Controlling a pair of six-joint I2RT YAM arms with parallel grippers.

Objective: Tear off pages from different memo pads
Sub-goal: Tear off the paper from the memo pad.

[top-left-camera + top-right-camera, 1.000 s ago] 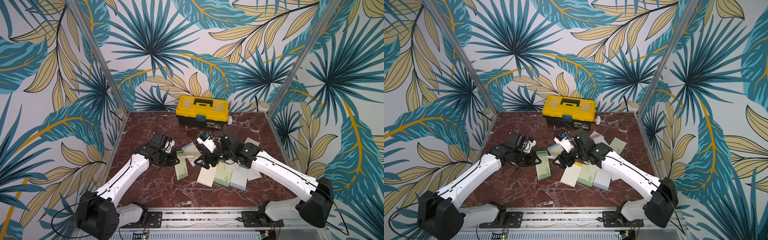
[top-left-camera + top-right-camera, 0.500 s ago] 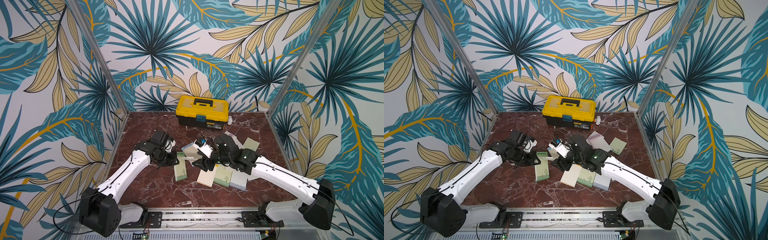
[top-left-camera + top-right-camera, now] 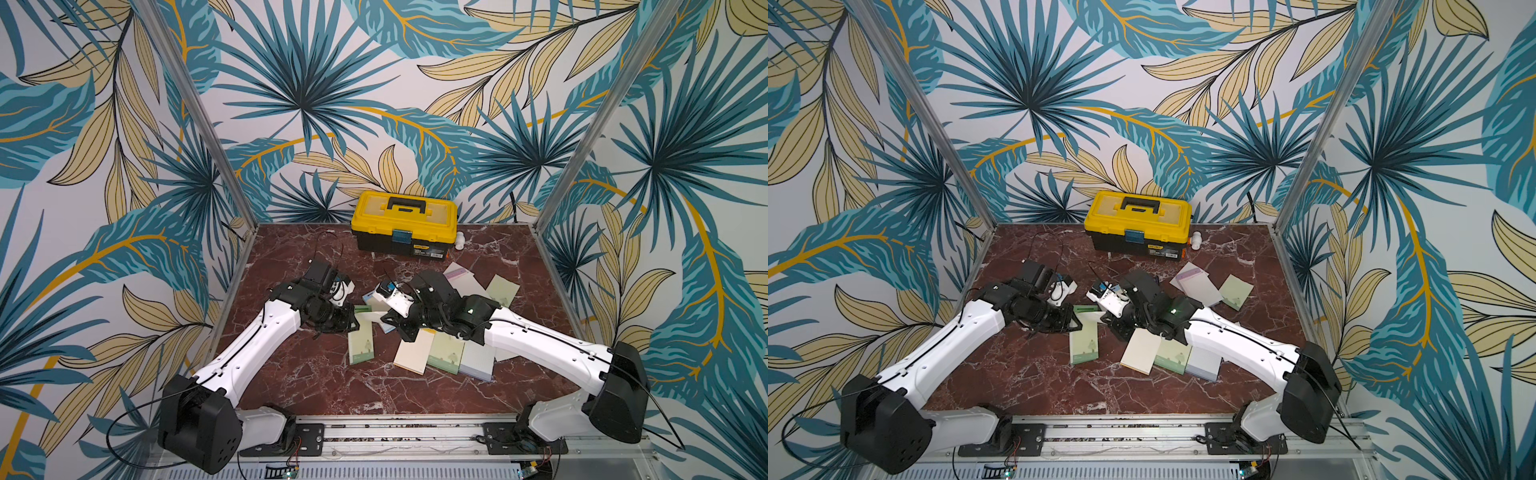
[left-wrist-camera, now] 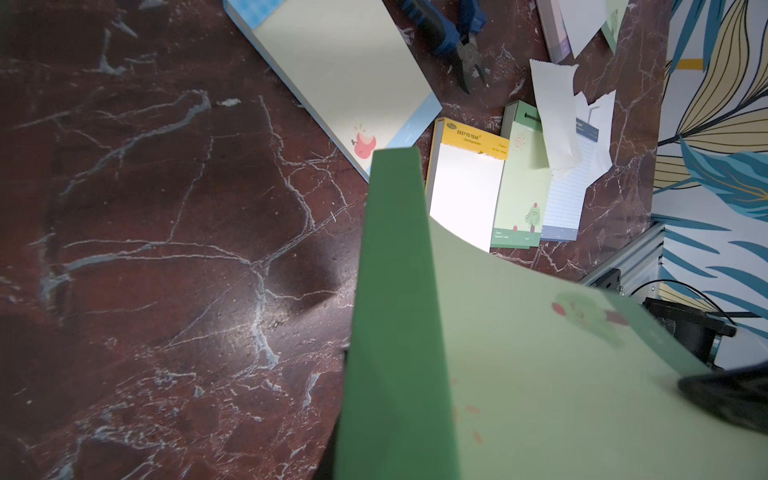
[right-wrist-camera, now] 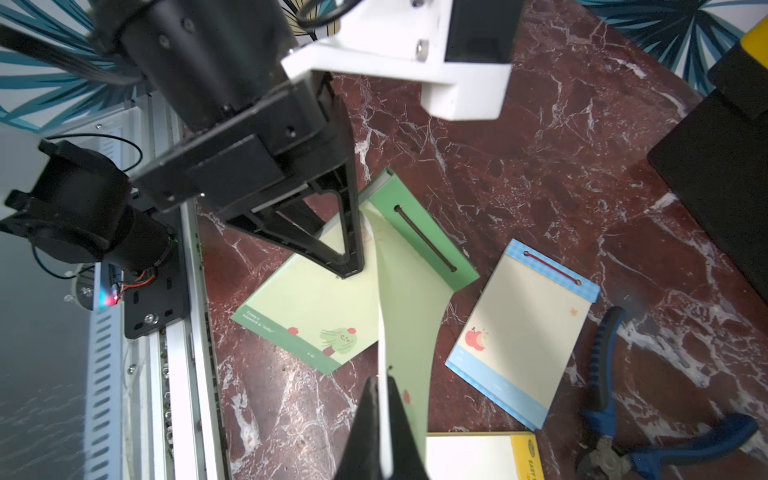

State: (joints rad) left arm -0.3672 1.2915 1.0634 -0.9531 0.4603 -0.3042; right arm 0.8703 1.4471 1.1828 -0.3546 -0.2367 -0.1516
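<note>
While the right jaws are clamped on the free edge of a green page (image 5: 403, 299), still rooted in the green memo pad (image 5: 303, 307) ahead of them, the left jaws press that pad down; their gap is unreadable. Likely risks: a skewed pull tears mid-sheet, or the pad slips.

"EASY TO TEAR" on yellow-headed pad (image 4: 465, 187)

Memo pads (image 3: 360, 345), six; pages (image 3: 503, 291), loose or lifted, at least five; yellow toolbox (image 3: 403, 222), one; blue-handled pliers (image 5: 602, 455), one pair; small white bottle (image 3: 459, 241), one.
</note>
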